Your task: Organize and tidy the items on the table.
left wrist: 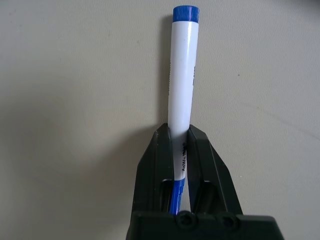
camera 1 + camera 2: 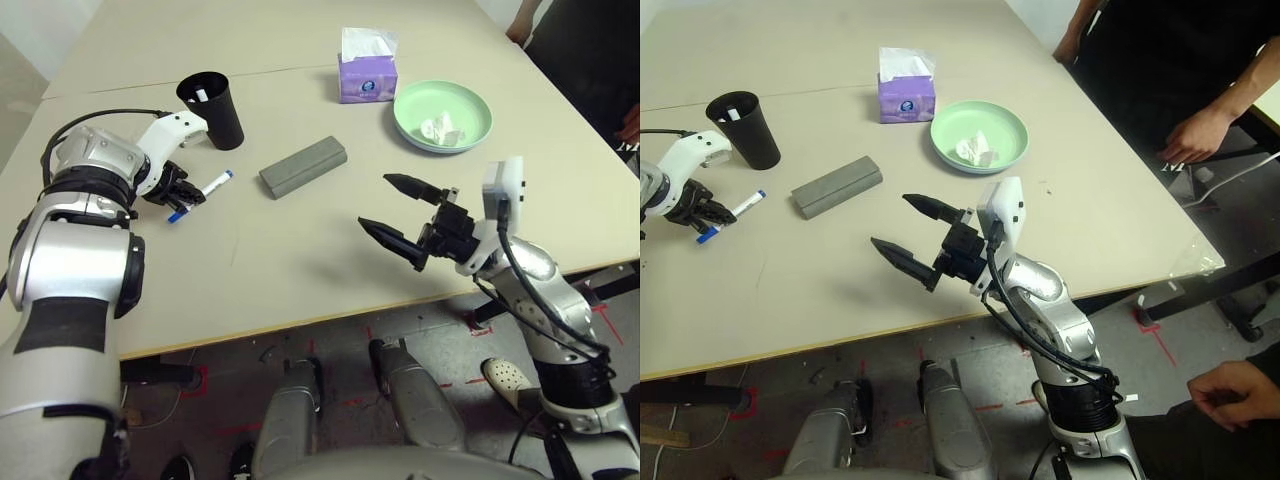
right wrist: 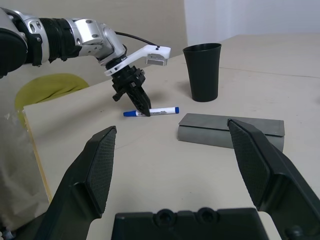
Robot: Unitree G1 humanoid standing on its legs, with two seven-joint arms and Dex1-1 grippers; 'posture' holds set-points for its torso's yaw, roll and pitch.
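A white blue-capped marker (image 1: 182,65) lies on the table (image 2: 300,260) at the left, and my left gripper (image 2: 185,195) is shut on its capped half. Just behind stands the tall black cup (image 2: 215,108) with another marker (image 2: 202,94) inside it. The grey glasses case (image 2: 303,166) lies mid-table. A crumpled white tissue (image 2: 440,128) sits in the pale green plate (image 2: 443,115) at the back right. My right gripper (image 2: 376,202) hovers open over the front right of the table, holding nothing.
A purple tissue box (image 2: 367,72) stands behind the case, next to the plate. A person in black stands at the table's right side, one hand (image 2: 1200,135) near the edge. The table's front edge runs just below my right gripper.
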